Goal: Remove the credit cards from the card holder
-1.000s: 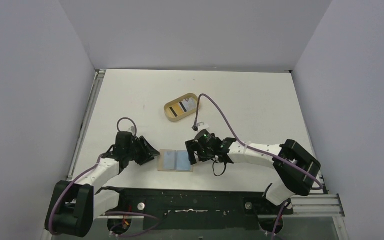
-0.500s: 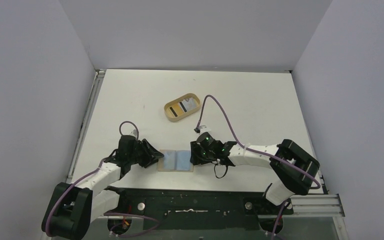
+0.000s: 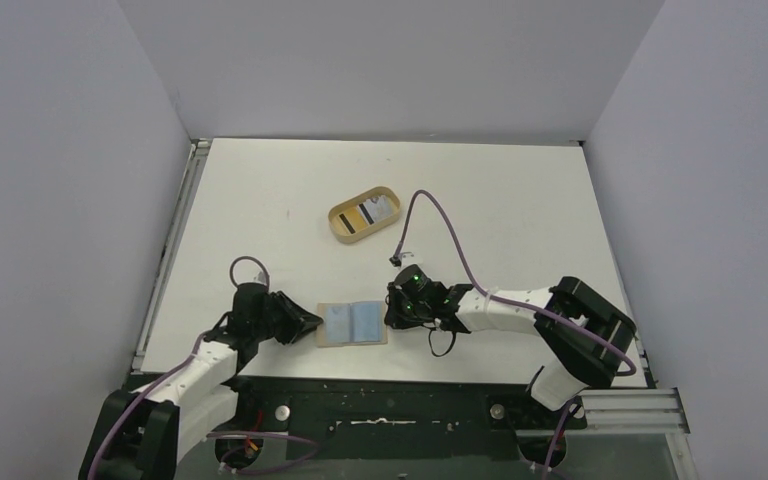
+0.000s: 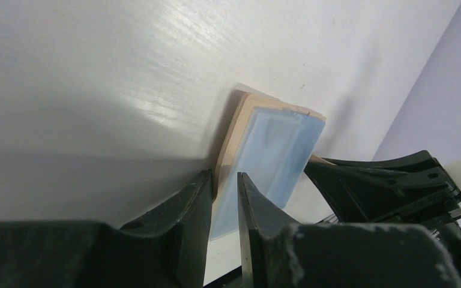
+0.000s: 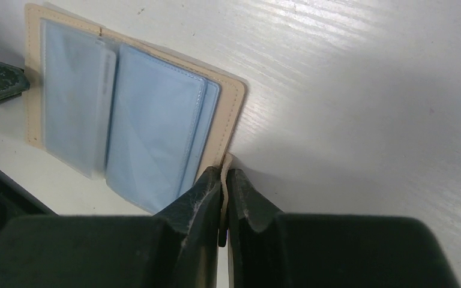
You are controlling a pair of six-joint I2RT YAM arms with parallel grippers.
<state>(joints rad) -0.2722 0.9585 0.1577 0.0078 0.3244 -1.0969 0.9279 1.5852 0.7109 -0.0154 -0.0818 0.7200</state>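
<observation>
I am pinching the card holder from both sides as it is lying open flat close to the near edge of the table, about midway along it. My left gripper is clamping the holder's left edge, tan cover and a blue leaf together between the jaws. My right gripper is closed tight on the tan cover at the right edge.

To do this step well, I judge one side should be pinning the cover down while the other is letting go and reaching for a card edge. Pulling with both would only be lifting the whole wallet.

The holder is showing a tan border around pale blue, slightly glossy sleeves, and I cannot tell whether cards are sitting inside them. Two credit cards are lying in the oval tray toward the table's middle.
</observation>
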